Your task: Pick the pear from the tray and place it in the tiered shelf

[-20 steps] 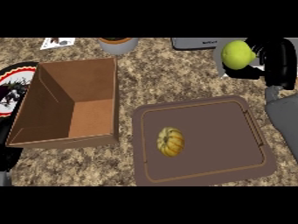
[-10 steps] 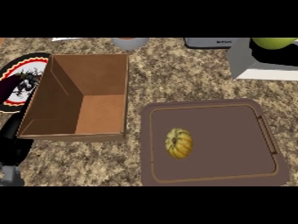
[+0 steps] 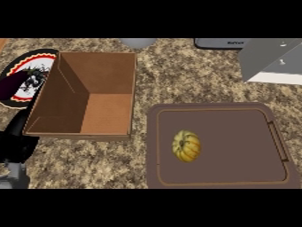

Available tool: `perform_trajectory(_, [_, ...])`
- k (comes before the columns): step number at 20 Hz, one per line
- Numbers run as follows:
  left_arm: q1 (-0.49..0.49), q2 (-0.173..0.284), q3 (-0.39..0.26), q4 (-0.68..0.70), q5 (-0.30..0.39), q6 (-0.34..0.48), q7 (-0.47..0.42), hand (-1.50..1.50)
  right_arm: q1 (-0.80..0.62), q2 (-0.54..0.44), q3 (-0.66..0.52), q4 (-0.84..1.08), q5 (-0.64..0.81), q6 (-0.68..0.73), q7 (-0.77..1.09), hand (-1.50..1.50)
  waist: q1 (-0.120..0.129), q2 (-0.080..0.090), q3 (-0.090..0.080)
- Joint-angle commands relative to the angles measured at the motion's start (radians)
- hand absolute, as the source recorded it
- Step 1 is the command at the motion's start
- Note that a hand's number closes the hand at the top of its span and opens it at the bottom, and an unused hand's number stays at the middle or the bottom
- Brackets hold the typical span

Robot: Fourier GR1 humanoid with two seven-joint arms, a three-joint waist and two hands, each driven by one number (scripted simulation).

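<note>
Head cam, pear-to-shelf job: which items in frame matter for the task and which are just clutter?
Task items:
- brown tray, lower right
- grey tiered shelf, top right
- pear: not in view
- left hand, at left edge

Clutter:
- small yellow squash lying on the tray
- open cardboard box
- eggplant on a patterned plate

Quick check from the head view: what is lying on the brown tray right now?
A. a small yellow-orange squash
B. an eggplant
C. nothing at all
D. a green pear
A: a small ribbed yellow-orange squash lies alone on the tray; no pear shows, and the eggplant lies on the plate at the far left.
</note>
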Motion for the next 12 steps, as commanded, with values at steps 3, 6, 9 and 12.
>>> perform_trajectory(3, [-0.013, 0.018, 0.015, -0.019, -0.008, 0.004, 0.000, 0.00, 0.110, -0.344, 0.158, 0.163, 0.369, 0.194, -0.060, 1.50, -0.023, 0.015, -0.013])
perform_trajectory(6, [-0.018, -0.007, -0.018, -0.023, -0.013, 0.005, 0.018, 0.00, 0.045, -0.405, 0.202, 0.227, 0.485, 0.225, -0.037, 1.50, 0.016, 0.009, -0.006])
perform_trajectory(9, [-0.039, 0.000, -0.009, -0.016, 0.013, -0.023, 0.029, 0.00, -0.054, -0.418, 0.218, 0.340, 0.546, 0.240, -0.086, 1.50, 0.030, 0.010, -0.003])
perform_trajectory(12, [-0.016, -0.027, -0.025, -0.011, -0.025, -0.003, 0.002, 0.00, -0.091, -0.388, 0.182, 0.471, 0.544, 0.206, -0.224, 1.50, 0.020, 0.006, -0.002])
